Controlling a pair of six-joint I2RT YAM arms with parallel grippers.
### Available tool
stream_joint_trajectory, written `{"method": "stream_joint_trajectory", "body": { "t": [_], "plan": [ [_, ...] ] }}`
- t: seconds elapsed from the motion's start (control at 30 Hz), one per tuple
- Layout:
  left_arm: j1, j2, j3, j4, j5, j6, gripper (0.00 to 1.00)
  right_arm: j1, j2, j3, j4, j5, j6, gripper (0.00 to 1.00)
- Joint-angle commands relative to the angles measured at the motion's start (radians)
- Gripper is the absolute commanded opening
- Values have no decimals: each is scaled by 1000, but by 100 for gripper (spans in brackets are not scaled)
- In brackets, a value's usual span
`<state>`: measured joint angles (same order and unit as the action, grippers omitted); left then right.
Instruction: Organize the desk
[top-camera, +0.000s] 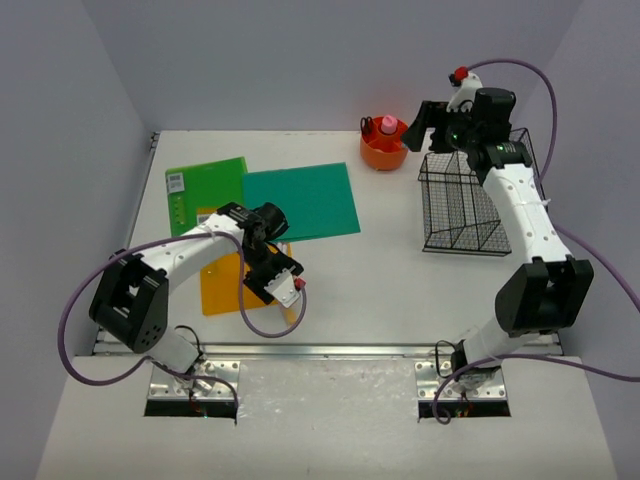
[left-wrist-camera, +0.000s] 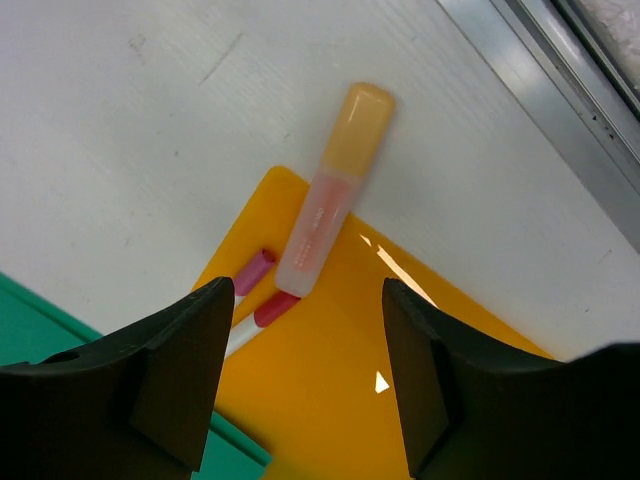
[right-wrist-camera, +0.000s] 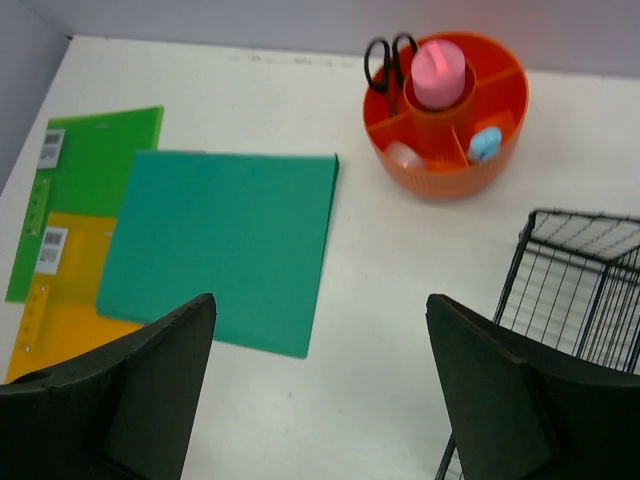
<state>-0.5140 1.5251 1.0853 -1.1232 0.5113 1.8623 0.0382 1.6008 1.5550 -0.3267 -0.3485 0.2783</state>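
The desk (top-camera: 400, 290) fills the walled space in front of both arms, with its metal rail (top-camera: 330, 351) along the near edge. Most of the tidying looks undone. Three folders lie askew and overlapping at the left: a light green one (top-camera: 205, 185) far, a teal one (top-camera: 305, 200) across it, and a yellow one (top-camera: 220, 285) nearest. A highlighter (left-wrist-camera: 330, 200) and a pink pen (left-wrist-camera: 255, 290) lie loose at the yellow folder's corner, touching each other. The left gripper (left-wrist-camera: 305, 320) hovers just above them, jaws spread and holding nothing — probably lining up a pick. At the far right an orange caddy (right-wrist-camera: 445, 110) already holds scissors (right-wrist-camera: 388, 60). Beside it the wire basket (top-camera: 465, 210) seems empty. The right gripper (right-wrist-camera: 320, 340) hangs above the basket's far edge — also spread wide, empty. The loose pens and the folders remain to be put away.
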Motion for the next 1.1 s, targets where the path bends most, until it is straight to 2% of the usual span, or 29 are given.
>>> {"method": "stream_joint_trajectory", "body": {
  "t": [0.0, 0.2, 0.53, 0.67, 0.73, 0.77, 0.8, 0.87, 0.93, 1.03, 1.07],
  "plan": [
    [-54, 17, -40, 12, -12, 215, 58, -34, -1, -39, -102, -54, 26, 86],
    [-143, 60, -95, 150, -61, 222, 56, -73, -31, -68, -119, -73, 32, 86],
    [-188, 216, -63, 169, -86, 213, 53, -77, -34, -26, -161, -64, 1, 85],
    [-198, 240, -81, 153, -120, 214, 41, -78, -19, -2, -172, -60, -10, 85],
    [-204, 238, -84, 151, -122, 209, 27, -78, -15, 5, -178, -67, -10, 84],
    [-205, 234, -84, 152, -119, 200, 15, -78, -7, 9, -179, -73, -10, 84],
    [-210, 228, -84, 158, -113, 188, 8, -80, -7, 11, -178, -79, -8, 84],
    [-217, 182, -49, 177, -60, 111, 0, -78, -9, -4, -159, -121, -5, 81],
    [-218, 144, 4, 166, 7, 29, 0, -79, -23, -27, -123, -149, 12, 81],
    [-218, 98, 194, 236, 106, -221, 0, -78, -47, -79, -49, -217, 59, 81],
    [-218, 84, 235, 303, 111, -355, 0, -78, -53, -89, -20, -238, 84, 81]
  ]
}}
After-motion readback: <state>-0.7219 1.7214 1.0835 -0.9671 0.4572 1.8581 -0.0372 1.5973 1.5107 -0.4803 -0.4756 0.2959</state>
